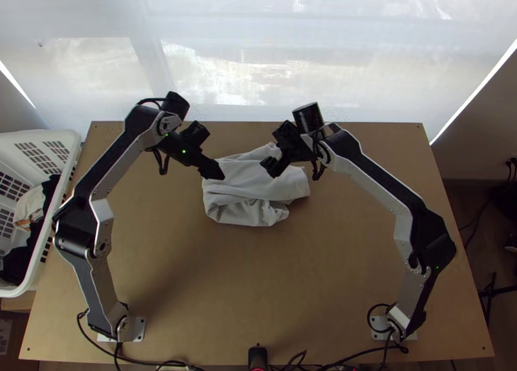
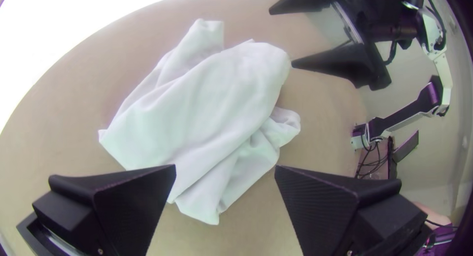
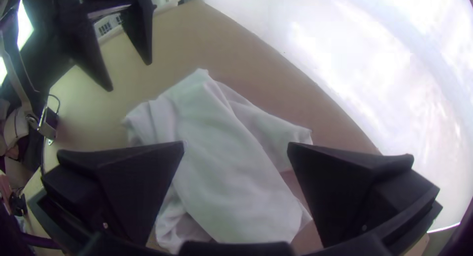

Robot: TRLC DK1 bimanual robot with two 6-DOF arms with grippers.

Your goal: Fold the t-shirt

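Observation:
The white t-shirt [image 1: 249,187] lies bunched on the far middle of the table, with loose folds toward the near side. My left gripper [image 1: 216,172] is above its left part, and my right gripper [image 1: 270,167] hangs over its right part. In the left wrist view, the left gripper [image 2: 225,170] stands open, the shirt [image 2: 197,113] lying beyond its fingers. The right wrist view has the right gripper [image 3: 236,147] open too, with the shirt [image 3: 221,172] below and between its fingertips. Neither holds cloth.
A white laundry basket [image 1: 71,152] with dark and light clothes stands at the table's left edge. Bare wooden table [image 1: 258,287] lies between the shirt and the arms' bases. A bright window covering rises behind the far edge.

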